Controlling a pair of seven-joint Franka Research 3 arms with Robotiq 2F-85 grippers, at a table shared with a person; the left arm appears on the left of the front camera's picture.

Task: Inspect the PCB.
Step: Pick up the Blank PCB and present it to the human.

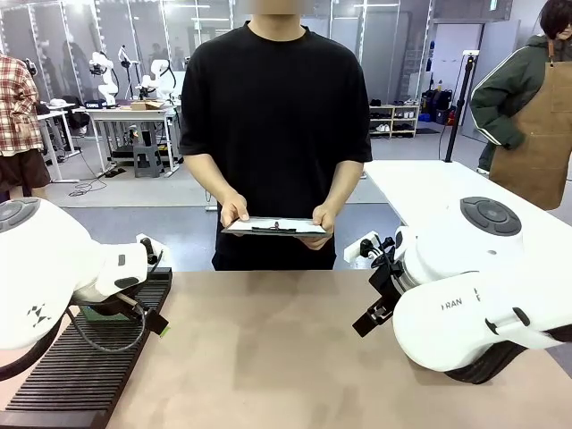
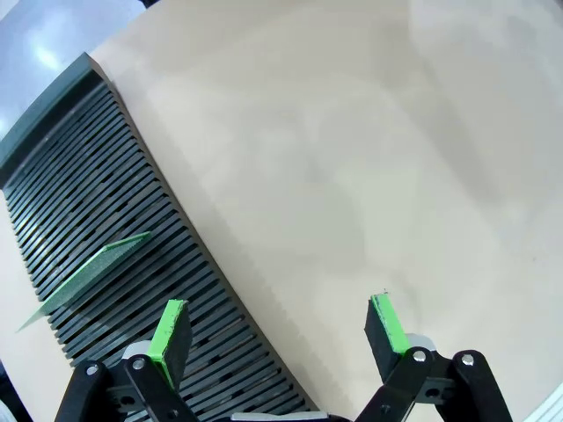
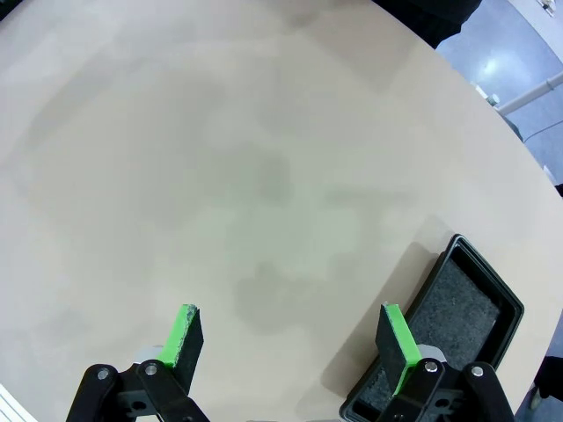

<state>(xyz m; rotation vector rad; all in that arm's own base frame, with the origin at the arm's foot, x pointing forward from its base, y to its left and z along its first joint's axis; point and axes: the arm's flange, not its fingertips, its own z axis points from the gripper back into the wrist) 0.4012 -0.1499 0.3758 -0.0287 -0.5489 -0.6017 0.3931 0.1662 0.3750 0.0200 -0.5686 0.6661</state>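
Green and thin, the PCB (image 2: 88, 269) stands on edge, tilted, in the slots of a black ribbed rack (image 2: 114, 176) that runs along the counter's (image 1: 286, 357) left edge toward the near left corner. The left gripper (image 2: 280, 334) hangs over the rack's inner border near the PCB without touching it; its fingers (image 2: 171, 334) are spread wide with nothing between them. The right gripper (image 3: 290, 338) hovers over bare counter, its fingers (image 3: 185, 334) also wide apart and empty. A shallow black tray (image 3: 462, 308) with a grey lining lies just beside it, close to a counter edge. Beyond the far edge a person holds a clipboard (image 1: 275, 226) level in both hands.
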